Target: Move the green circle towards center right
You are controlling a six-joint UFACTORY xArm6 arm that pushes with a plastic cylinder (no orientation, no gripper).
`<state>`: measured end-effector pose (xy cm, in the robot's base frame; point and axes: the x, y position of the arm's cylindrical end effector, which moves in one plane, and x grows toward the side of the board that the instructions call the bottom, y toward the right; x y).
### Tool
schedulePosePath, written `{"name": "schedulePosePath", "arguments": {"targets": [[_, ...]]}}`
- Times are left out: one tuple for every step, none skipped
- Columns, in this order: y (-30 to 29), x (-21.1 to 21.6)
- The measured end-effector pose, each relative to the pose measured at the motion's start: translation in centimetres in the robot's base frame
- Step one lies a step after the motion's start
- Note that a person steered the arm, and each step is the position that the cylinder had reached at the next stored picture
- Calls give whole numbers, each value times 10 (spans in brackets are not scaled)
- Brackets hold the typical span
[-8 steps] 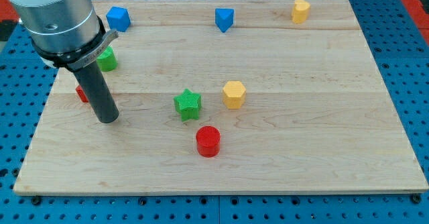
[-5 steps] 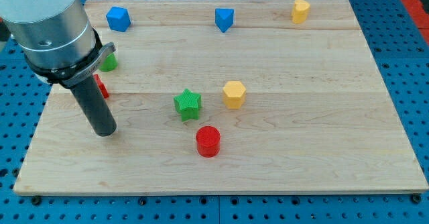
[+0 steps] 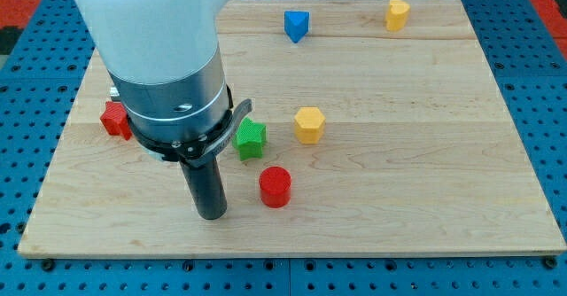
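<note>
The green circle does not show in the camera view; the arm's grey body (image 3: 168, 74) covers the upper left of the board where it stood. My tip (image 3: 212, 214) rests on the board near the view's bottom, just left of the red cylinder (image 3: 275, 187). The green star (image 3: 251, 139) sits above and right of the tip, partly behind the arm's clamp. The yellow hexagon (image 3: 308, 124) lies right of the star.
A red block (image 3: 114, 119) shows at the arm's left edge. A blue block (image 3: 297, 25) and a yellow block (image 3: 398, 14) stand near the view's top. The wooden board (image 3: 425, 154) lies on a blue pegboard.
My tip has moved right and slightly down, from left of the green star to beside the red cylinder. The arm now hides the green circle and the blue cube at the upper left.
</note>
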<state>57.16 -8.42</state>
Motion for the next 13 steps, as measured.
{"name": "schedulePosePath", "arguments": {"targets": [[-1, -13], [-4, -28], [-4, -55], [-80, -72], [-126, -86], [-219, -90], [-189, -159], [-134, -192], [-150, -195], [-167, -220], [-54, -209], [69, -194], [12, -205]]}}
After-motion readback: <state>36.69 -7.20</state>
